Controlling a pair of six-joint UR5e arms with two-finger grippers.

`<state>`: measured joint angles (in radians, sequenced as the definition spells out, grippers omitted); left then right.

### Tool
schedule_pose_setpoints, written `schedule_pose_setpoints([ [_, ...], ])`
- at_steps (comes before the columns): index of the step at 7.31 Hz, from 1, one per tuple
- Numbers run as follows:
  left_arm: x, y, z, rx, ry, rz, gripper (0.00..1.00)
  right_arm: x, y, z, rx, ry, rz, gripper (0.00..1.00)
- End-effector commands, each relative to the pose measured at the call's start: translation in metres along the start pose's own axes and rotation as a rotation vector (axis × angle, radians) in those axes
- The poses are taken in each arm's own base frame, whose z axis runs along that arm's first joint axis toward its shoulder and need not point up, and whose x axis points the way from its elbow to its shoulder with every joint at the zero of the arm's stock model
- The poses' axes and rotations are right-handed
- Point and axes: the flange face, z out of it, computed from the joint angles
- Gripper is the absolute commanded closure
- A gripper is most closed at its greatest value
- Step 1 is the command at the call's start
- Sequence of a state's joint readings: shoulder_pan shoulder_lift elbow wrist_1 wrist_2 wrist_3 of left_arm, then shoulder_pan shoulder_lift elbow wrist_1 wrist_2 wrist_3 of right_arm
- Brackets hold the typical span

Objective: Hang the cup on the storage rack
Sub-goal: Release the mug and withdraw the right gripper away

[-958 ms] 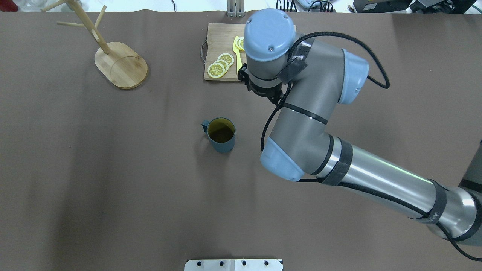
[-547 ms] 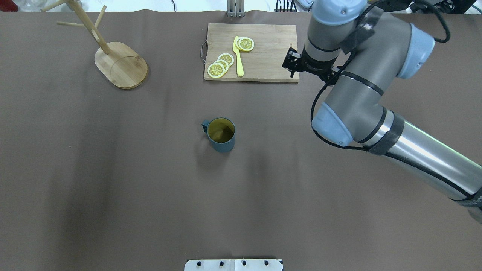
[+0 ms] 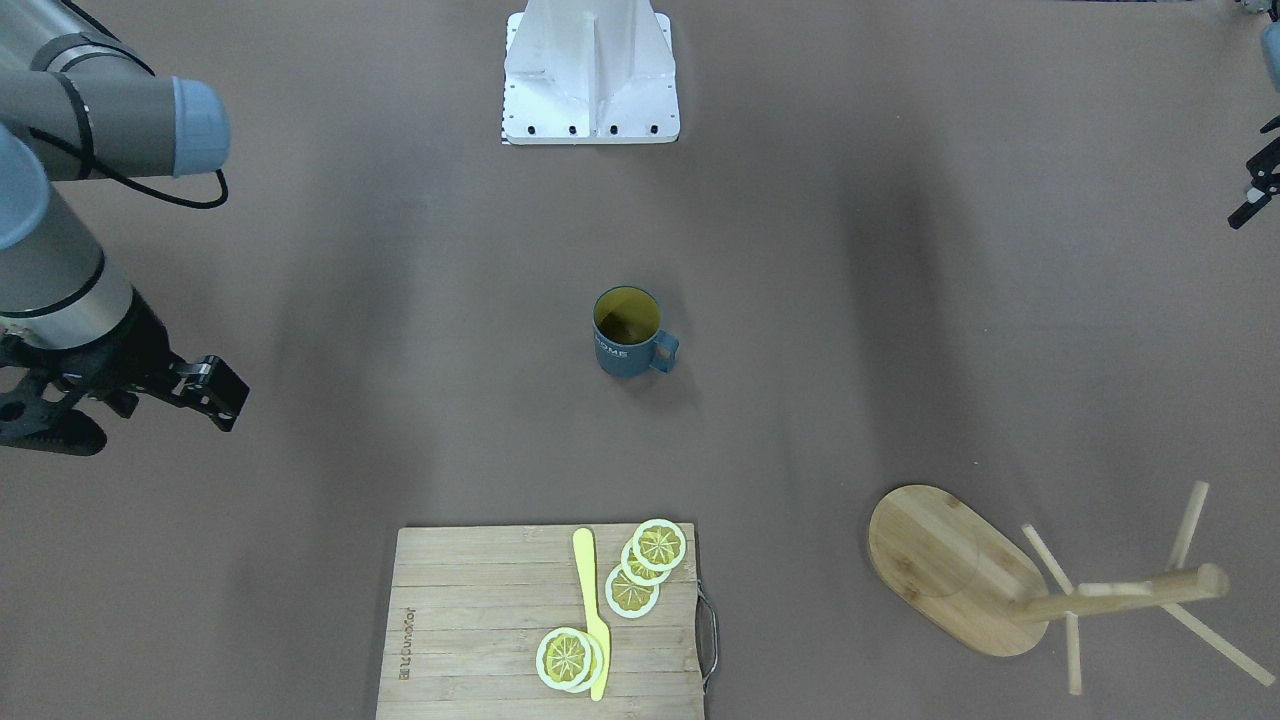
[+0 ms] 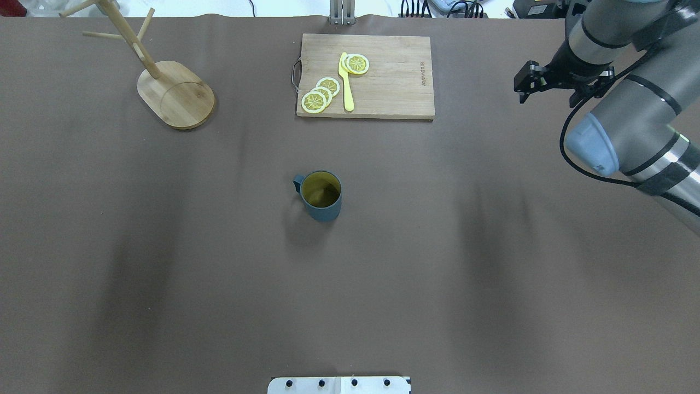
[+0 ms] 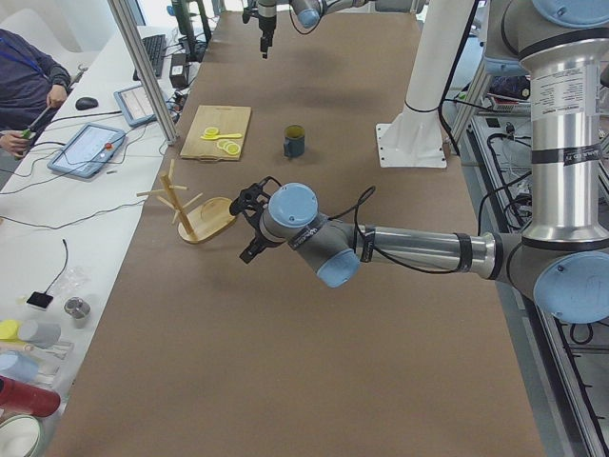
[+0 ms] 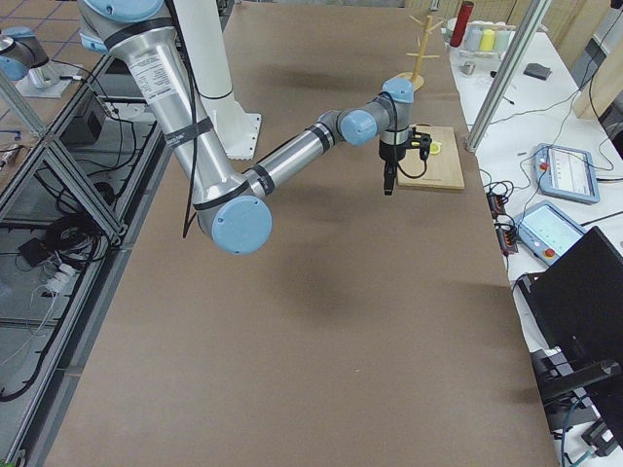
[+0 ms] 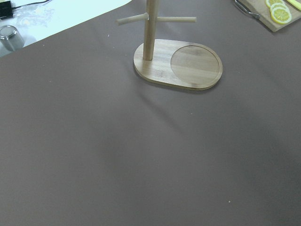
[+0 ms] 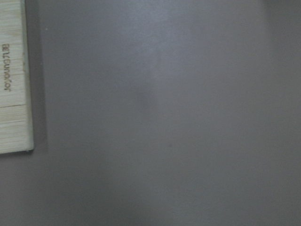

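Observation:
The dark blue-grey cup (image 4: 321, 196) with yellow inside stands upright alone mid-table, its handle toward the rack's side; it also shows in the front view (image 3: 627, 332). The bamboo storage rack (image 4: 176, 94) stands at the far left, with empty pegs, and fills the top of the left wrist view (image 7: 178, 63). My right gripper (image 4: 526, 82) hangs over bare table right of the cutting board, far from the cup. It is open. My left gripper (image 3: 1250, 200) shows in the middle of the left view, near the rack's end of the table; it is open.
A wooden cutting board (image 4: 394, 82) with lemon slices (image 4: 320, 94) and a yellow knife (image 4: 346, 82) lies at the far middle. A white mount plate (image 4: 339, 384) sits at the near edge. The right wrist view shows the board's corner (image 8: 14, 94).
My right arm has swung from over the cutting board to the far right of the table, away from the cup. The cup and rack have not moved.

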<state>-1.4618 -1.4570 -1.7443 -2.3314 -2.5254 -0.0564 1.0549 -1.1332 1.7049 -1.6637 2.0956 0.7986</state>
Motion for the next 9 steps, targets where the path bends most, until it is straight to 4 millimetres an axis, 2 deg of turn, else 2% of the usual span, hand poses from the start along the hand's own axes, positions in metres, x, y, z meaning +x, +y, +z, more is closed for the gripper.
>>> schedule_pose_setpoints([
  [1,0.009,-0.017,0.015,-0.006,0.02,0.034,0.0,0.112,-0.009,-0.001,-0.042,0.001,-0.121,0.0],
  [2,0.015,-0.026,0.023,-0.011,0.033,0.05,0.0,0.174,-0.007,-0.001,-0.055,0.012,-0.17,0.0],
  [3,0.018,-0.034,0.033,-0.018,0.046,0.063,0.0,0.229,0.002,-0.002,-0.071,0.006,-0.183,0.0],
  [5,0.031,-0.058,0.048,-0.012,0.073,0.049,0.0,0.319,0.029,-0.002,-0.09,0.018,-0.237,0.0],
  [6,0.034,-0.067,0.05,-0.007,0.077,0.061,0.0,0.363,0.053,0.0,-0.1,-0.018,-0.264,0.0],
  [7,0.037,-0.074,0.053,0.004,0.05,0.074,0.0,0.4,0.084,0.011,-0.087,-0.027,-0.262,0.0],
  [8,0.047,-0.078,0.065,0.019,0.03,0.084,0.0,0.42,0.109,0.027,-0.078,-0.027,-0.263,0.0],
  [9,0.069,-0.084,0.084,0.057,0.031,0.058,0.0,0.432,0.123,0.028,-0.076,-0.027,-0.245,0.0],
])
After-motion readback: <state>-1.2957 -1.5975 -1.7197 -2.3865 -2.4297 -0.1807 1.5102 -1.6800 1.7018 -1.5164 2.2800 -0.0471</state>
